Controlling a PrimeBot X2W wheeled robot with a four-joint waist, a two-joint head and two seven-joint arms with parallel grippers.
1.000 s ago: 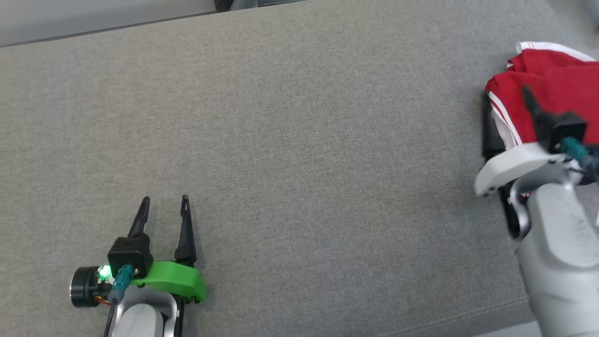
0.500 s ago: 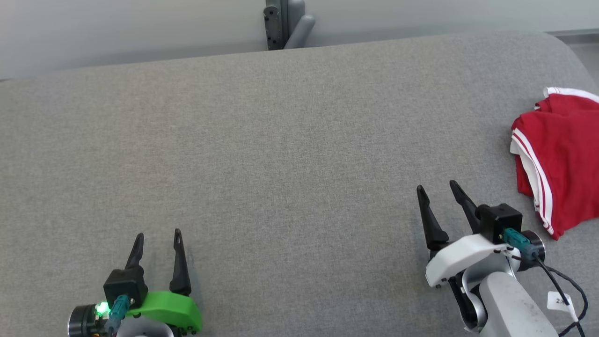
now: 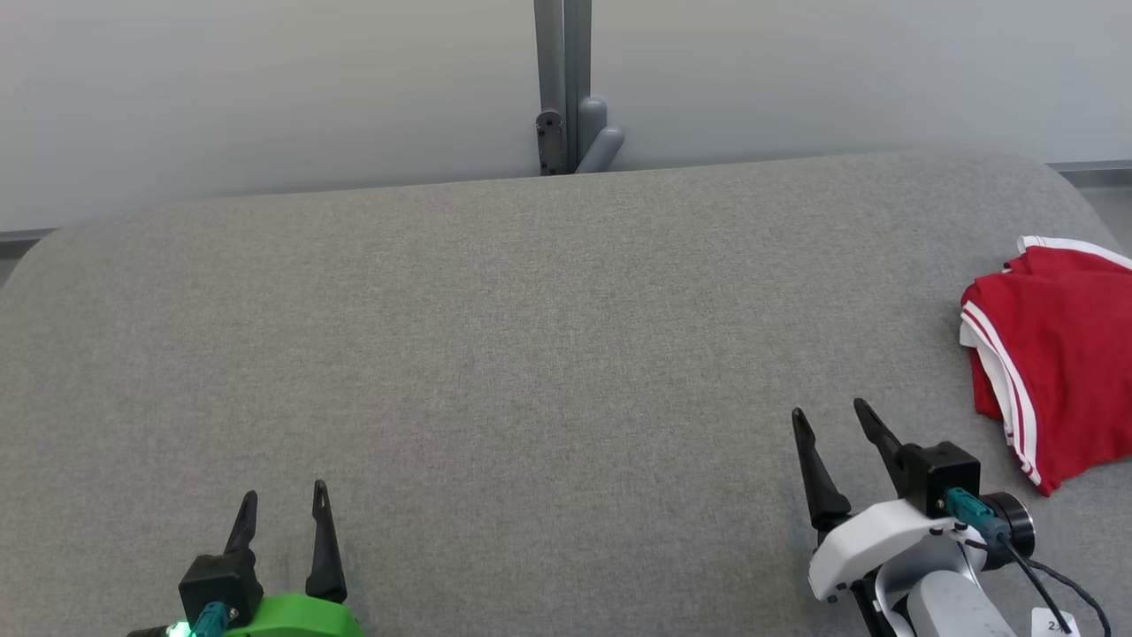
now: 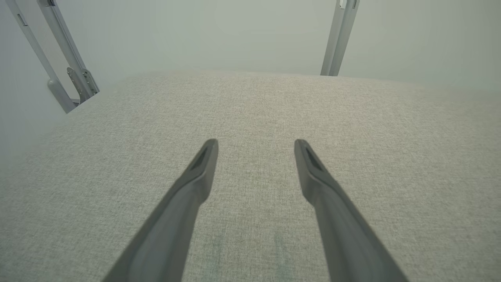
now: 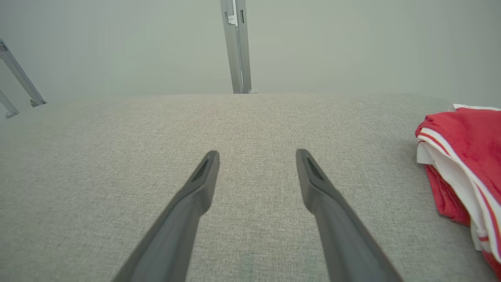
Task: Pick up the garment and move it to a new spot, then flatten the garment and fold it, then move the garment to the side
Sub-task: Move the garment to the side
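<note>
Currently your left gripper (image 3: pixel 285 491) and right gripper (image 3: pixel 829 409) gape empty; snagging 1 layer of the folded red white-striped garment (image 3: pixel 1061 354) right of the latter could unfold it.

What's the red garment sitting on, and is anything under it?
The garment rests on the grey padded surface. White striped trim shows between its folded layers; anything beneath them is covered.

Left gripper (image 3: pixel 283 498) and right gripper (image 3: pixel 829 414), fingers parted, empty.
</note>
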